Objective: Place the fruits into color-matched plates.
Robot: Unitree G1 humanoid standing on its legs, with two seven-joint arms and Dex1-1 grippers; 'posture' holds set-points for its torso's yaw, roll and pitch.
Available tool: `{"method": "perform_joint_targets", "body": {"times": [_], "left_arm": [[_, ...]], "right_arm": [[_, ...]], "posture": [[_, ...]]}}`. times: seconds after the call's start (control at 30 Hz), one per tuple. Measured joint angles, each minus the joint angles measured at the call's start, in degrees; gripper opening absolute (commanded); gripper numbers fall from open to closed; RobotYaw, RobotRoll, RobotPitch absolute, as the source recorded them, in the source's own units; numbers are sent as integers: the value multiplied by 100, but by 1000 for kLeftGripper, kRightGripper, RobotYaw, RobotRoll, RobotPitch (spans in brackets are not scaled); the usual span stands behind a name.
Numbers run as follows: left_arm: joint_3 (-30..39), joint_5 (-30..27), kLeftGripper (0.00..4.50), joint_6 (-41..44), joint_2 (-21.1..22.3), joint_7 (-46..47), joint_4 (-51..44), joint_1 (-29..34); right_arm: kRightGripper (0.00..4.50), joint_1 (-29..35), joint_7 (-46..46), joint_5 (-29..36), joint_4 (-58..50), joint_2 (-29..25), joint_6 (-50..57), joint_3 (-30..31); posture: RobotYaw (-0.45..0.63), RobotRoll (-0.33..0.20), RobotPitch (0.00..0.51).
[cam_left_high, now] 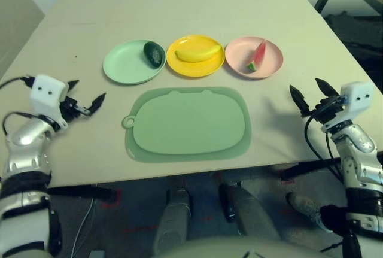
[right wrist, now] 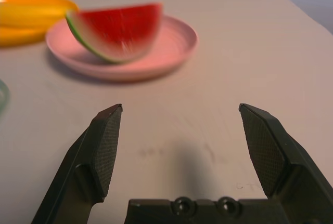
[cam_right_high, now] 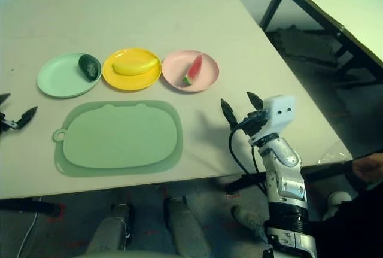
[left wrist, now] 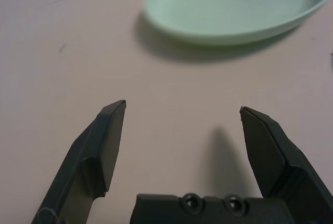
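Three plates stand in a row at mid-table. The dark green avocado [cam_left_high: 154,53] lies on the right side of the mint green plate [cam_left_high: 125,63]. The yellow banana [cam_left_high: 198,54] rests in the yellow plate [cam_left_high: 195,70]. The red watermelon wedge [cam_left_high: 257,55] sits in the pale pink plate [cam_left_high: 272,59]. My left gripper [cam_left_high: 85,97] hovers open over the table's left side, short of the green plate [left wrist: 229,11], with nothing between its fingers. My right gripper [cam_left_high: 313,94] is open and empty at the right side, facing the watermelon wedge [right wrist: 117,30] from a distance.
A large green cutting mat [cam_left_high: 188,123] lies near the table's front edge between my arms. A second table [cam_right_high: 341,6] stands off to the right. Bare tabletop stretches behind the plates.
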Motion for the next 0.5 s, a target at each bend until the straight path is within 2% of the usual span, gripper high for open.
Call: {"method": "perform_joint_targets", "body": {"times": [0.23, 0.5], "left_arm": [[173, -95, 4455, 282, -128, 425, -210, 210], [355, -165, 4455, 474, -151, 671, -336, 234]], "right_arm": [[4500, 70, 10, -72, 819, -155, -597, -115], [4500, -345, 303, 44, 1459, -311, -972, -254]], "posture": [[-35, 0, 174], [19, 0, 159]]}}
